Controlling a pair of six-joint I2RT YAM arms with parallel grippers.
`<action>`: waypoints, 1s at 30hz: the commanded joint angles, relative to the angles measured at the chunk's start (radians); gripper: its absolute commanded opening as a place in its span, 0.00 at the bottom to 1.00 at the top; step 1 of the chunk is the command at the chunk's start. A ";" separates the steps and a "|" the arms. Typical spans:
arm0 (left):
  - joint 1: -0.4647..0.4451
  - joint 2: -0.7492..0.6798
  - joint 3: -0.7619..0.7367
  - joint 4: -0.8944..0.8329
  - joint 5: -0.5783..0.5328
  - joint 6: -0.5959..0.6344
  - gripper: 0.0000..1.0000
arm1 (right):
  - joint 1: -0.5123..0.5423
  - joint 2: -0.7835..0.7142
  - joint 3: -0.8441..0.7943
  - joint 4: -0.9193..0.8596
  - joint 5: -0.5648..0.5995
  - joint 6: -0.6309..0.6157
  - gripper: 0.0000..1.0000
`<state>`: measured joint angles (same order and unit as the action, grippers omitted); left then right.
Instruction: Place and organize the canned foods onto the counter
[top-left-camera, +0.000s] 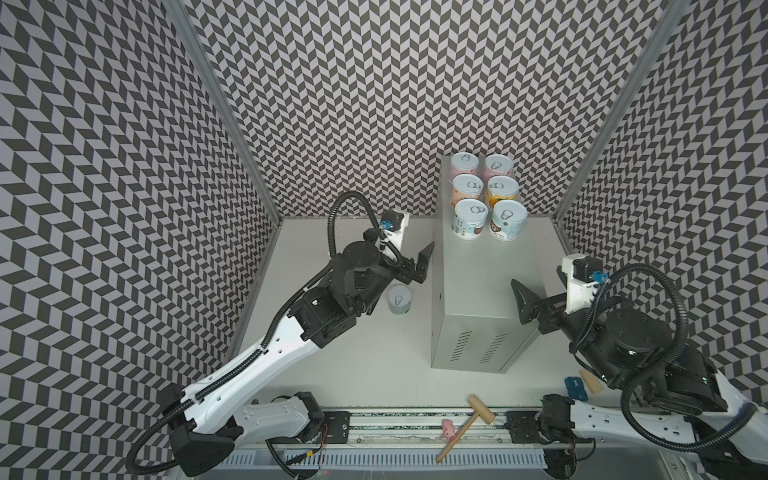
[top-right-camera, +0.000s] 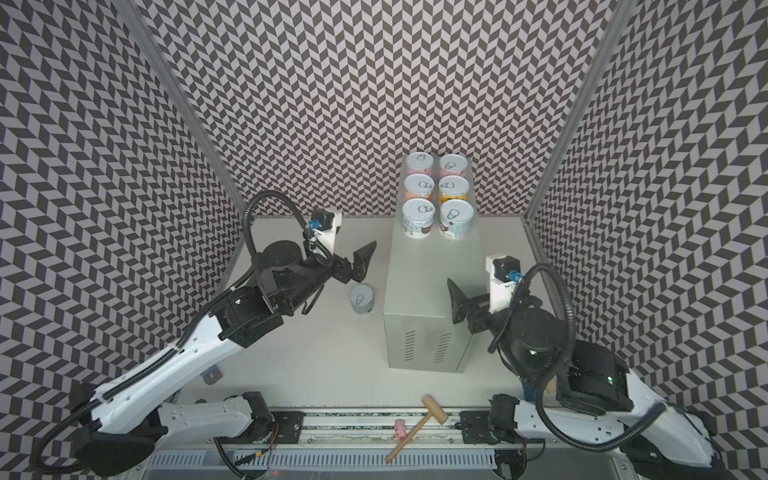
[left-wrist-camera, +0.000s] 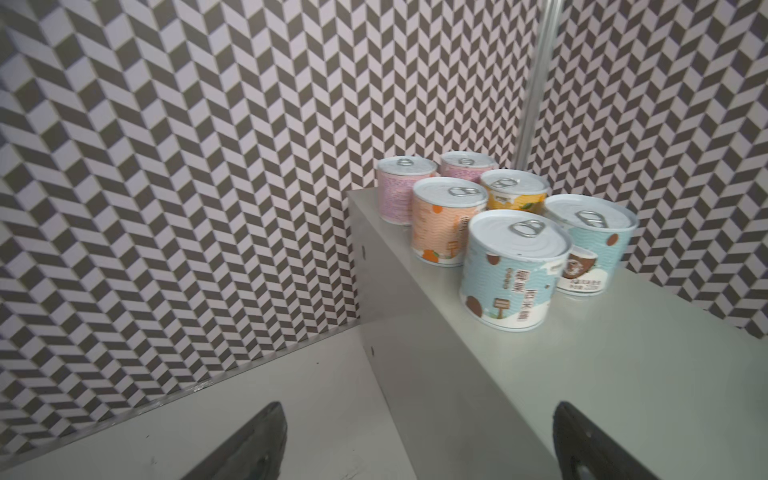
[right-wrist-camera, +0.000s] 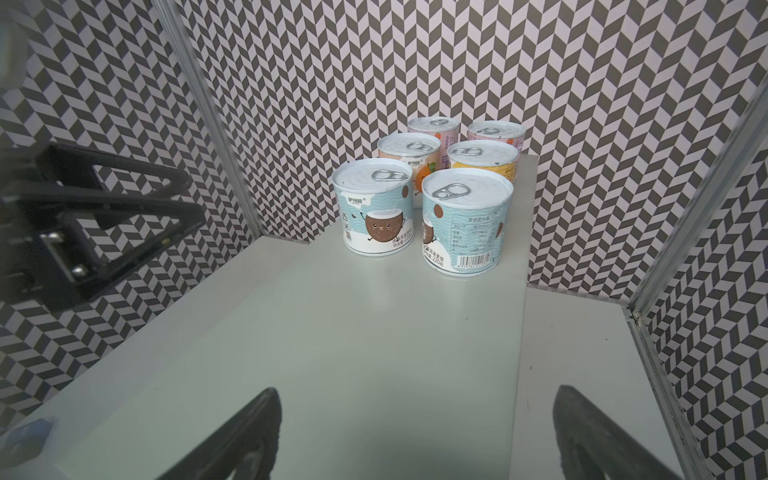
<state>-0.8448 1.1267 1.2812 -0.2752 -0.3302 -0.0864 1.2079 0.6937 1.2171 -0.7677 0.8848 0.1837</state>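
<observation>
Chevron walls box in the white tabletop. My left gripper is spread wide and empty, raised near the lone can, which stands on the tabletop beside the counter. My right gripper is wide too, empty, over the counter's top. Six cans stand paired at its far end.

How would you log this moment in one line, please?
counter: six cans, two columns | last can: upright on tabletop | left gripper: open, empty | right gripper: open, empty
</observation>
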 joint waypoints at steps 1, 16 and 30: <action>0.072 -0.001 -0.015 -0.178 -0.034 -0.085 1.00 | 0.002 0.019 -0.011 0.069 -0.040 -0.015 0.99; 0.214 0.130 -0.180 -0.213 0.189 -0.257 1.00 | 0.003 0.346 0.274 -0.191 -0.514 -0.083 0.99; 0.207 0.373 -0.266 -0.137 0.258 -0.352 1.00 | 0.006 0.466 0.536 -0.374 -0.709 -0.166 0.99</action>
<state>-0.6342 1.4738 1.0222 -0.4561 -0.0830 -0.3977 1.2087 1.1553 1.7096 -1.1088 0.2230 0.0448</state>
